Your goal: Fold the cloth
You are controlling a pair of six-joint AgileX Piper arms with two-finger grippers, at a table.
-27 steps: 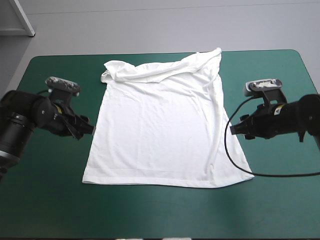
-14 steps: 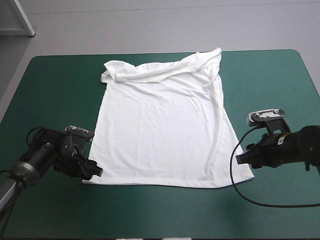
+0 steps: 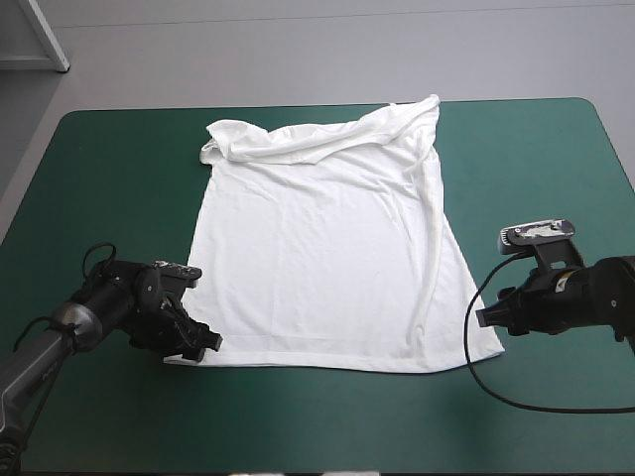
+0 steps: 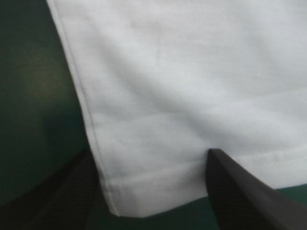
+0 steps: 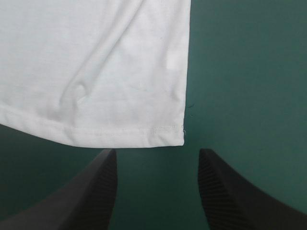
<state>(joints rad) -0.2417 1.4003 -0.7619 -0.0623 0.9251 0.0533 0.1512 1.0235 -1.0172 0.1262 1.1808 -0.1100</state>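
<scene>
The white T-shirt (image 3: 317, 258) lies spread flat on the teal-green cover, hem toward the near edge and its far end bunched in folds. My left gripper (image 3: 205, 342) is low at the hem's left corner. In the left wrist view the gripper (image 4: 151, 153) stands open, and that corner of the T-shirt (image 4: 192, 72) lies between the black fingers (image 4: 240, 191). My right gripper (image 3: 486, 317) is just off the hem's right corner. In the right wrist view it (image 5: 157, 151) is open, with the corner of the T-shirt (image 5: 96, 62) a little ahead of the fingertips.
The teal-green cover (image 3: 119, 159) shows on every side of the shirt, with wide strips to its left and right and a band between the hem and the table's near edge.
Both arms have come toward the table's near edge, down to the hem. The left gripper has slid in onto the hem's left corner; the right has edged closer to the right corner.
</scene>
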